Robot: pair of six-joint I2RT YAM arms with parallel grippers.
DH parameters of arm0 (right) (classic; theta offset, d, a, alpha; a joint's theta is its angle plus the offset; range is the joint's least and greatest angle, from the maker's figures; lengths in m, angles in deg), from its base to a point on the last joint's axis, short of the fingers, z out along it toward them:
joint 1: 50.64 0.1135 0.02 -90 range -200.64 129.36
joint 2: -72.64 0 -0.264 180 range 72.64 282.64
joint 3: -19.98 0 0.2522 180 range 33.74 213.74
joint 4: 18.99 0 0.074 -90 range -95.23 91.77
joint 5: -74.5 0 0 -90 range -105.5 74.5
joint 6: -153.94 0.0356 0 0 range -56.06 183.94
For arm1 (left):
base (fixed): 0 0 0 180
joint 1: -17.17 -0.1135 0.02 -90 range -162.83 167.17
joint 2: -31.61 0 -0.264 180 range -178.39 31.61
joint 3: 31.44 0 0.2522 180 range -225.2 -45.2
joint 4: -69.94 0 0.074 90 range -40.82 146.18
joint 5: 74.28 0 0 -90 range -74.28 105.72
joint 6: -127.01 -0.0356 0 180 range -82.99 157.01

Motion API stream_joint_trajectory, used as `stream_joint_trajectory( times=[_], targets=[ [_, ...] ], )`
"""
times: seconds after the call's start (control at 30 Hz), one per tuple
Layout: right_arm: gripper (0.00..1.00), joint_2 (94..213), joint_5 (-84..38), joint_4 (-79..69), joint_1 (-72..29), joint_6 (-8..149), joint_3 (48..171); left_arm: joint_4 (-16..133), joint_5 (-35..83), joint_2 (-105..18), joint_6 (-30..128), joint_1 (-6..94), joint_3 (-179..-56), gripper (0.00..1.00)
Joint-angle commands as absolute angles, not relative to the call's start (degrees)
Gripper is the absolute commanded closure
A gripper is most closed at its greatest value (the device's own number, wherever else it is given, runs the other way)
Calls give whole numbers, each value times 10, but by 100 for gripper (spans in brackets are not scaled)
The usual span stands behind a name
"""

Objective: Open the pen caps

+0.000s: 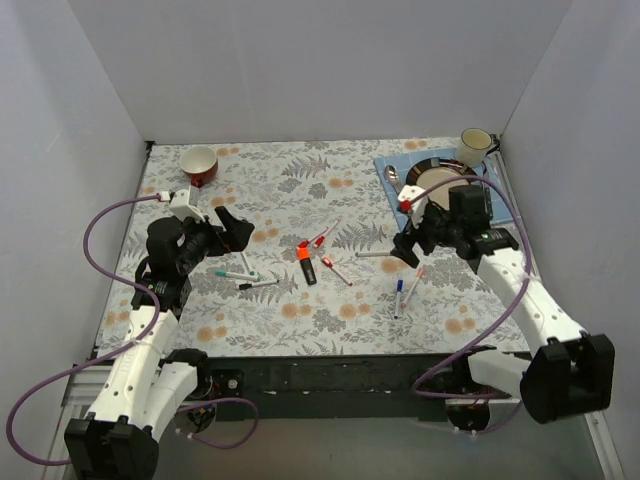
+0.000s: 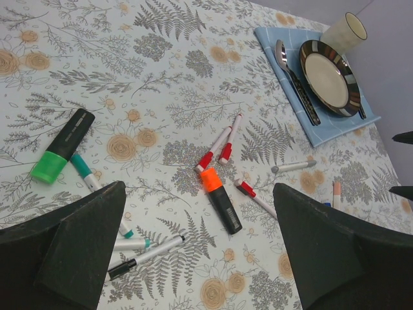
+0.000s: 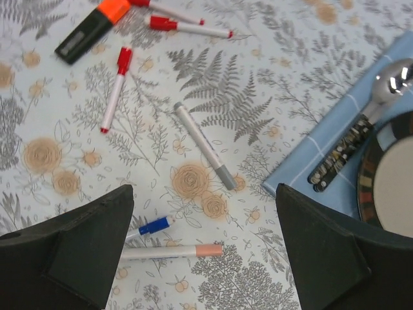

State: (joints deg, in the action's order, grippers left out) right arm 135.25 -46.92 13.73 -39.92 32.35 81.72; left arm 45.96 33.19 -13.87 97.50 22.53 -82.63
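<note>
Above the counter [image 1: 290,190], my left claw [image 1: 238,232] and right claw [image 1: 405,250] both gape empty; pens [image 1: 336,272] lie scattered between. Orange-capped marker [image 2: 220,199] first: one claw pinches barrel [image 2: 226,213], other its cap [image 2: 209,179], pull straight apart.

Orange-capped black marker [image 1: 306,264], the reference item, lies flat with its orange cap [image 2: 210,179] seated on the end away from the arm bases. Just beyond that cap, a pair of red-capped white pens [image 2: 215,148] lies side by side, nearly parallel. A third red-capped pen [image 2: 255,197] lies just right of the marker's barrel. Farther right is a grey-ended pen [image 3: 205,145]. Right again, and nearer the bases, a blue-capped pen [image 3: 153,226] lies close to a peach-ended pen [image 3: 171,252]. Well to the left lies a green-capped black marker [image 2: 64,145], with a teal-ended white pen [image 2: 84,171] just beside its cap and a black-ended white pen [image 2: 145,256] nearer the bases. All visible caps are seated.
</note>
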Motion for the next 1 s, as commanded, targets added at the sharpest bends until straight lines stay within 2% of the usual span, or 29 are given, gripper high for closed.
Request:
stream_joint_trajectory(
  times=[0.0, 0.13, 0.23, 0.27, 0.43, 0.73, 0.83, 0.93, 0.97],
  targets=[
    [2, 1440, -418, 279, -308, 160, 903, 466, 335, -124, 974, 224, -837, 2],
    [2, 1569, -355, 318, -238, 103, 961, 466, 336, -125, 973, 224, -837, 2],
    [15, 1643, -313, 352, -213, 97, 1027, 465, 336, -127, 973, 224, -837, 2],
    [23, 1687, -300, 362, -204, 93, 1062, 466, 336, -126, 972, 224, -837, 2],
    [23, 1786, -252, 351, -186, 55, 1100, 465, 334, -124, 972, 224, -837, 2],
    [28, 1861, -230, 355, -175, 43, 1142, 466, 338, -123, 973, 224, -837, 2],
    [34, 1871, -231, 355, -175, 43, 1142, 466, 342, -123, 973, 224, -837, 2],
    [44, 1880, -243, 363, -175, 41, 1145, 467, 342, -123, 972, 224, -837, 2],
    [50, 1882, -248, 366, -175, 40, 1145, 467, 343, -123, 973, 224, -837, 2]
  ],
)
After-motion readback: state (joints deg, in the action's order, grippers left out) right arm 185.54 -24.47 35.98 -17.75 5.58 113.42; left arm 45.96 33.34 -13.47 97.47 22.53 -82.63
